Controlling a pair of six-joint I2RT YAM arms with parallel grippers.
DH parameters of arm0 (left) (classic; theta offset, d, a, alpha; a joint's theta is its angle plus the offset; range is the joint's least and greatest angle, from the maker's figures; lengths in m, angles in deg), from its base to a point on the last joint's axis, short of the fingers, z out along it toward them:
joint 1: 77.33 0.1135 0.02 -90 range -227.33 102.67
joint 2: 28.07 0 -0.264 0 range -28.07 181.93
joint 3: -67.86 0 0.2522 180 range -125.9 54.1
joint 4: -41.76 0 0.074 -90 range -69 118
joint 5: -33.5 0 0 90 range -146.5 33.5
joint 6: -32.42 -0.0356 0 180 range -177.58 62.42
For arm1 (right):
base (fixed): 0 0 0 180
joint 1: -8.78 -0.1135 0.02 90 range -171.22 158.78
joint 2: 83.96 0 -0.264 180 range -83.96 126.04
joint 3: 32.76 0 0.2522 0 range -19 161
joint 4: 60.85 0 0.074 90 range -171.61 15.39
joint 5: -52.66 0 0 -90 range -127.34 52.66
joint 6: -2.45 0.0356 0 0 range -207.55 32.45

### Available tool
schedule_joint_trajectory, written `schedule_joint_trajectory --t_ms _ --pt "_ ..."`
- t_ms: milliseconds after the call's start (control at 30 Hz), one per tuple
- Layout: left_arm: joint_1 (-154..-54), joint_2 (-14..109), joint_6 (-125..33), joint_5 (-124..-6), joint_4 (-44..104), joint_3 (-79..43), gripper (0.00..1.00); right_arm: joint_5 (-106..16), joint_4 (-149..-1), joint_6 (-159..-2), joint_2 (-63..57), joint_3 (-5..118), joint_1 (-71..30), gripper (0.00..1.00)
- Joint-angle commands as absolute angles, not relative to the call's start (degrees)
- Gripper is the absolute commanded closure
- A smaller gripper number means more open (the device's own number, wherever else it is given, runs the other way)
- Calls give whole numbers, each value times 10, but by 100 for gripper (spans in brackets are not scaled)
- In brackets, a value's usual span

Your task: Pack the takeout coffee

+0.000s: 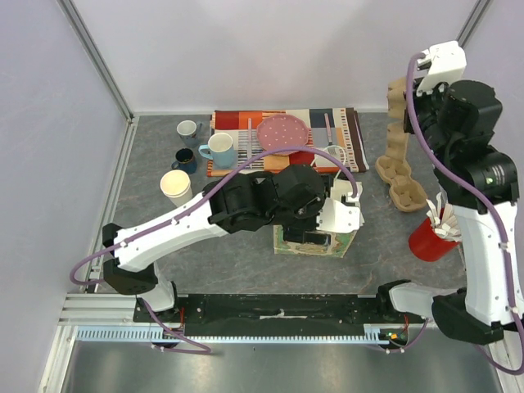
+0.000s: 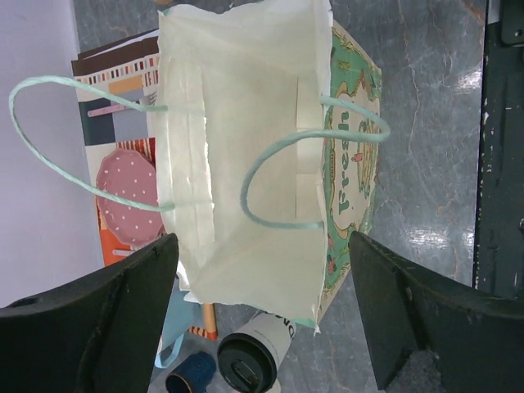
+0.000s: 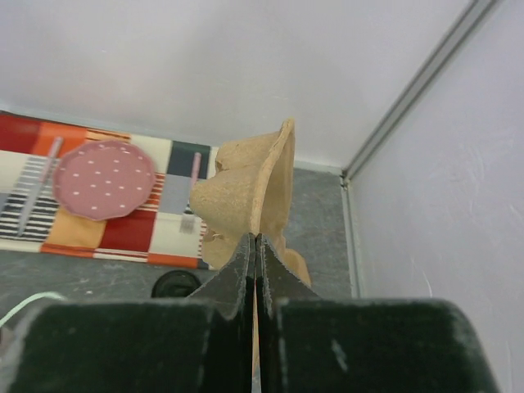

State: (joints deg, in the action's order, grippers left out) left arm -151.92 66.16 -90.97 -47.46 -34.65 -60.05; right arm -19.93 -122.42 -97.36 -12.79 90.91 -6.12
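"Left wrist view gives us one takeout cup (image 2: 274,332): cream paper, tapered, a dark mark on its side, a black lid (image 2: 241,368) on top, standing just beside the bag (image 2: 237,74). Where's our second?"

"Well left of the bag in the top view: a second cup (image 1: 175,187), cream at the top, no lid that we can make out. Neither is inside the bag, so we judge the packing hardly started."

"And our hands?"

"Our left hand (image 2: 262,241) hangs over the bag's mouth, spread wide, holding nothing. Our right hand (image 3: 255,241), up and well right of the bag, is pinched tight on the edge of the cup carrier (image 3: 246,188)."

"So the carrier goes in next, we reckon. How do we do it well?"

"The bag is thin creased paper with mint twine handles (image 2: 244,192), and one loop lies across the opening. We'd nudge it aside first, since soft walls fold in readily. The carrier is rough moulded pulp, stiff but light, with round wells. Pinched by one edge it stands on end, so we'd level it, wells up, and lower it square to the bag's floor."
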Motion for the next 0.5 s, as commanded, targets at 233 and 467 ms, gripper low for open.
schedule_joint_trajectory --t_ms 233,467 --pt "-1416 662 -776 -498 -363 -726 5 -482 -1236 -942 -219 936 -64 100" --pt "-1287 659 -723 -600 -346 -710 9 -629 -1229 -916 -257 901 -64 100"
